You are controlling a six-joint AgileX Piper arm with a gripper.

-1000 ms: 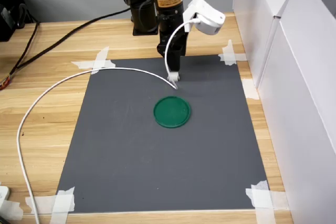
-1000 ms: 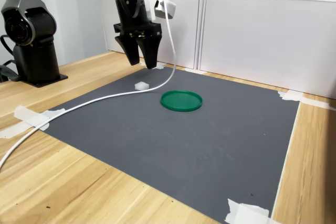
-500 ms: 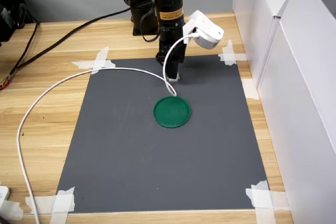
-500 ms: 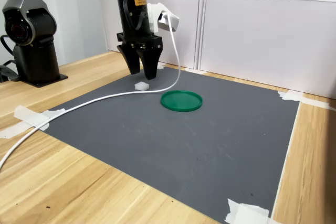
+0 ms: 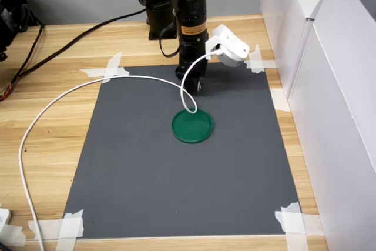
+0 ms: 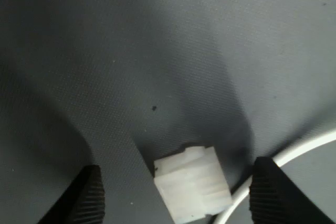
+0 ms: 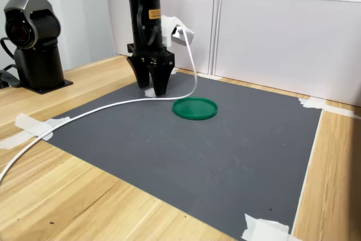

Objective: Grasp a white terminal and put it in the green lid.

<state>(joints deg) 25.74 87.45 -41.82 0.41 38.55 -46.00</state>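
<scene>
Item: our gripper [image 7: 151, 90], lowered since a second ago, jaws spread around the white terminal [image 6: 193, 190] near the mat's [image 5: 176, 174] back edge, not yet clamped; green lid [image 5: 192, 126] empty.

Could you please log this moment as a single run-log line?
phase: pre-grasp | gripper: open, low over mat, fingers astride white terminal | green lid: empty | white cable: beside terminal

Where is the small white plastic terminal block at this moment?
In the wrist view, the small white plastic terminal block lies on the dark grey mat between the open claw fingers, beside the white cable.
</scene>
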